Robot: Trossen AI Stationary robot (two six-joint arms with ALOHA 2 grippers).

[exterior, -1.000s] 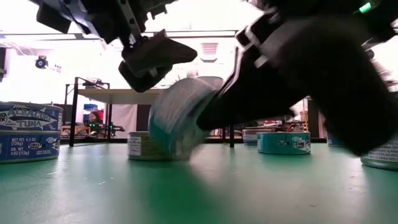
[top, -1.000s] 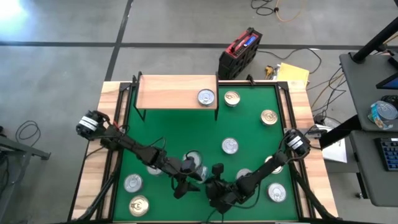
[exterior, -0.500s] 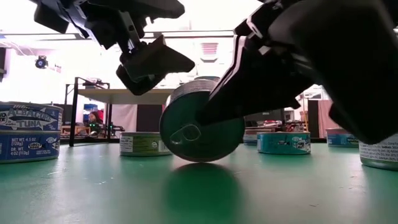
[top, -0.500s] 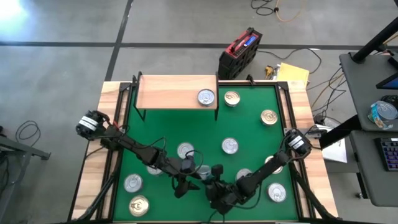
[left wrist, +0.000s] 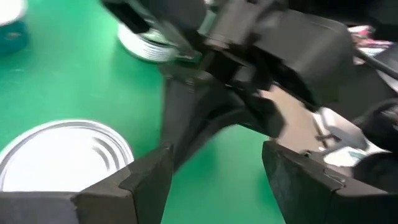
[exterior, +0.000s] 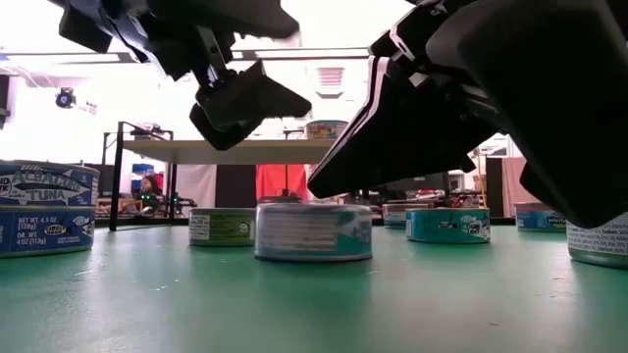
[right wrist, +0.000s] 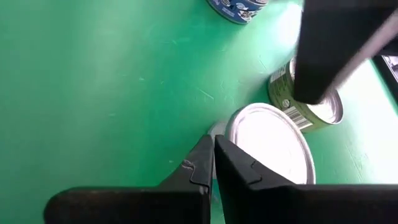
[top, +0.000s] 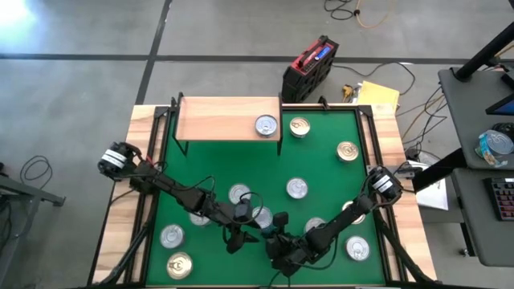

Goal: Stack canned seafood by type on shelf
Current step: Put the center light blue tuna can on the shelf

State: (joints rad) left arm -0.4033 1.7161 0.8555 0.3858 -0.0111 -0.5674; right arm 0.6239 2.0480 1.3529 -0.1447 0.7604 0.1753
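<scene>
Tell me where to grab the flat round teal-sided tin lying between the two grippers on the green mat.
Grip the flat round teal-sided tin across its low side wall, coming straight down from above. It lies flat with its lid up, so only the opposite curved sides offer a hold.

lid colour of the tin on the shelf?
Silver. The tin sits near the right end of the shelf; the high view shows it best.
</scene>
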